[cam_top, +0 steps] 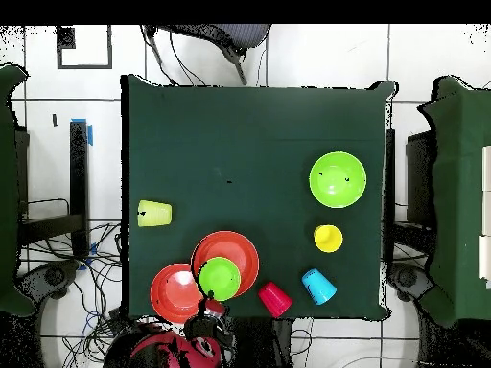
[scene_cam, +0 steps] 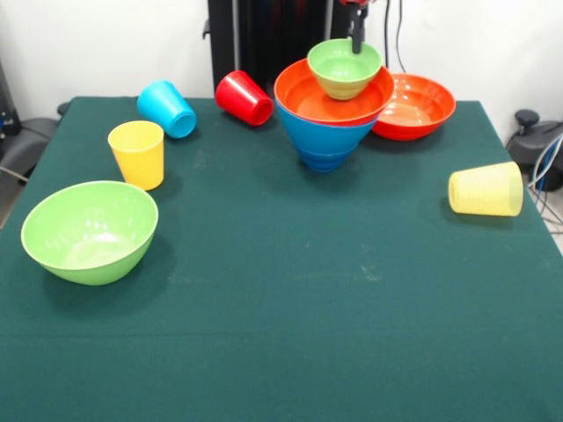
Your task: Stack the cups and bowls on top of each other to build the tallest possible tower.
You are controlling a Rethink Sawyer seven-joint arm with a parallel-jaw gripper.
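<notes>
Nearest us, we see a big green bowl [scene_cam: 90,230] well away from the pincer [scene_cam: 357,40], which grips the rim of the small green bowl [scene_cam: 343,68] atop the tower [scene_cam: 332,114]. No writing is readable anywhere.

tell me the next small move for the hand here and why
Probably lower the small green bowl into the orange-red bowl, then let go. The hand sits at the rim of the small green bowl, which is still held, slightly tilted, above the orange-red bowl on the blue bowl.
</notes>
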